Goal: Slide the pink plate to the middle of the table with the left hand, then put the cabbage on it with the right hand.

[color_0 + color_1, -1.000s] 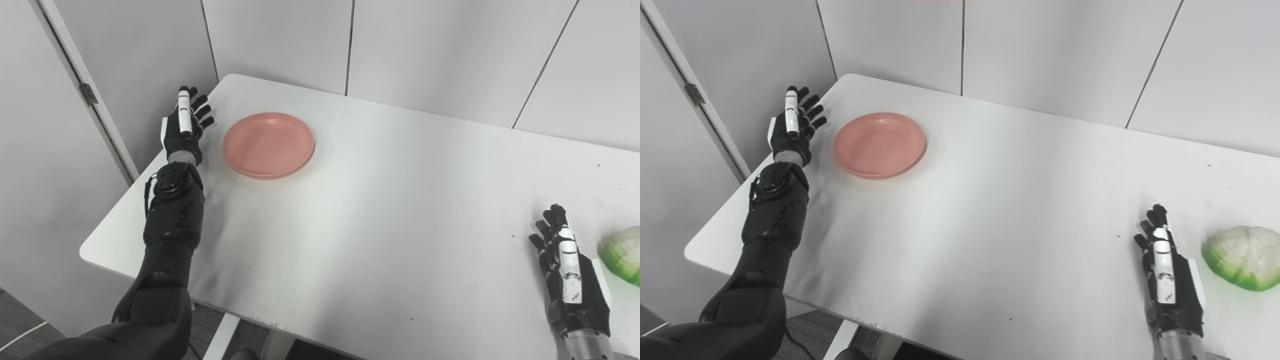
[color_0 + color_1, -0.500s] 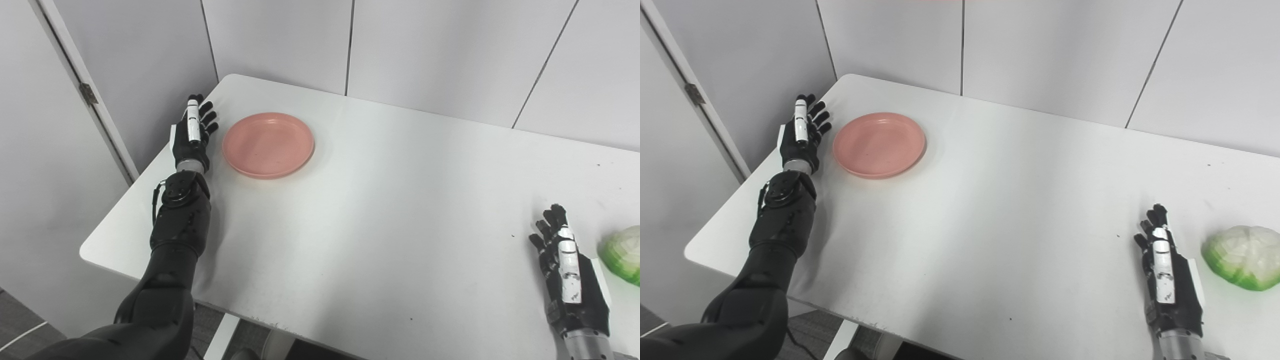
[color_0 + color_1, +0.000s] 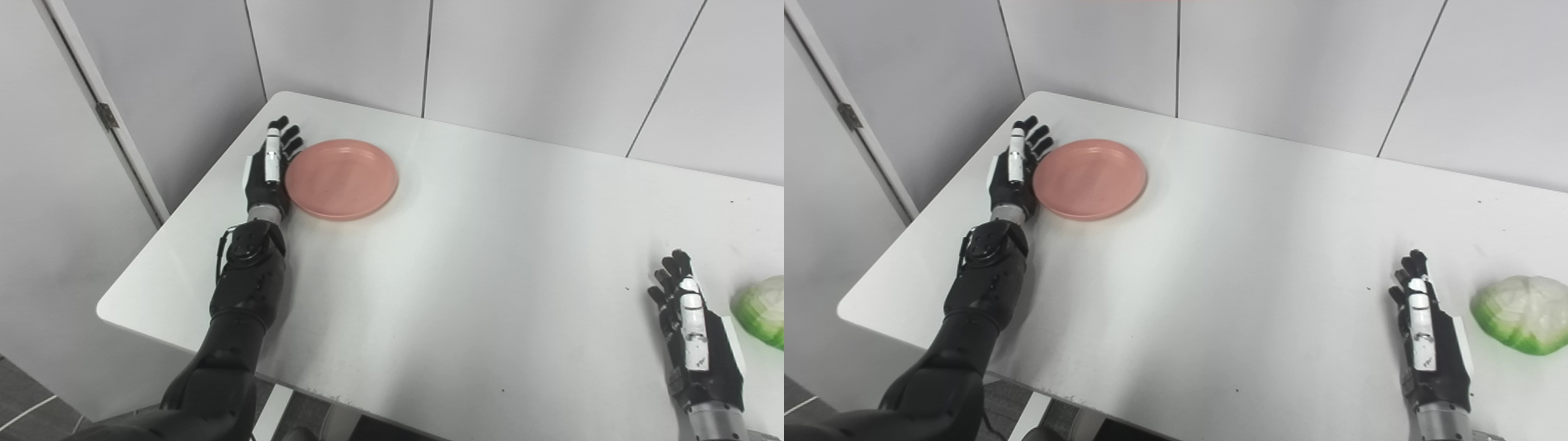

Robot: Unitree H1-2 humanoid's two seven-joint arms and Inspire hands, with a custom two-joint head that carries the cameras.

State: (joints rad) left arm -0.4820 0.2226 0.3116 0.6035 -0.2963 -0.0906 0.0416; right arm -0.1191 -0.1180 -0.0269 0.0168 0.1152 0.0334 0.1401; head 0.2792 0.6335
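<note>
- My left hand (image 3: 268, 179), fingers spread and grasping nothing, presses edge-on against the pink plate (image 3: 342, 178).
- My right hand (image 3: 1428, 349) rests released on the counter (image 3: 1225, 257) beside the cabbage (image 3: 1521, 314).

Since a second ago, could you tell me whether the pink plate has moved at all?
Yes. The pink plate has slid slightly right, toward the table's middle, away from the table's left edge, with the left hand against its rim.

Left hand (image 3: 267, 174) reached pink plate (image 3: 342, 179), nudged it rightward.
</note>
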